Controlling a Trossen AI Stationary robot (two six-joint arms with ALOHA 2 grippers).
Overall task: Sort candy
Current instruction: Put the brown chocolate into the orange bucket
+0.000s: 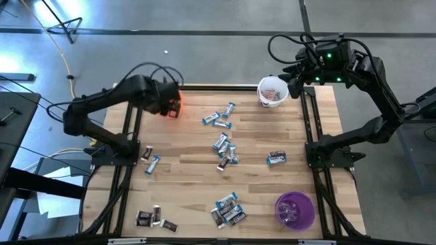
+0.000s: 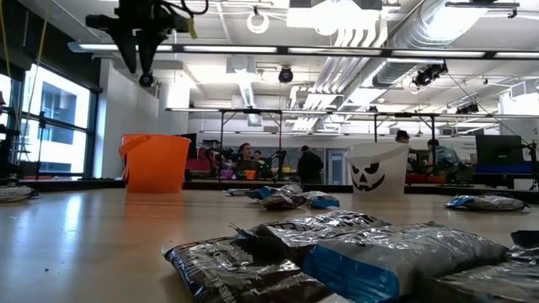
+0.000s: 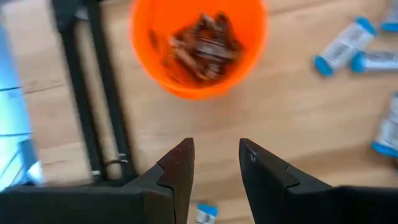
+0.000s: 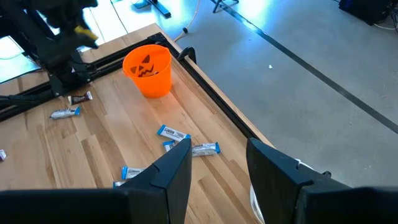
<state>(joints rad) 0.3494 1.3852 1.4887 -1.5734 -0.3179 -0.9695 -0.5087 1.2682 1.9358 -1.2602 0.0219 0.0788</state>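
Left end effector (image 3: 214,165) released, empty above orange cup (image 3: 199,43); drop apparently done. Next: fetch candy (image 1: 223,146).

I work in a big open lab or workshop hall. Grey concrete floor (image 4: 323,56) around my wooden table (image 1: 191,167). Overhead: exposed silver ducts (image 2: 421,38), strip lights. Far benches (image 2: 253,172) crowded with gear, monitors (image 2: 498,151), people (image 2: 308,165) seated there. Tall windows (image 2: 50,126) on one side, yellow cable (image 1: 68,64) across the floor.
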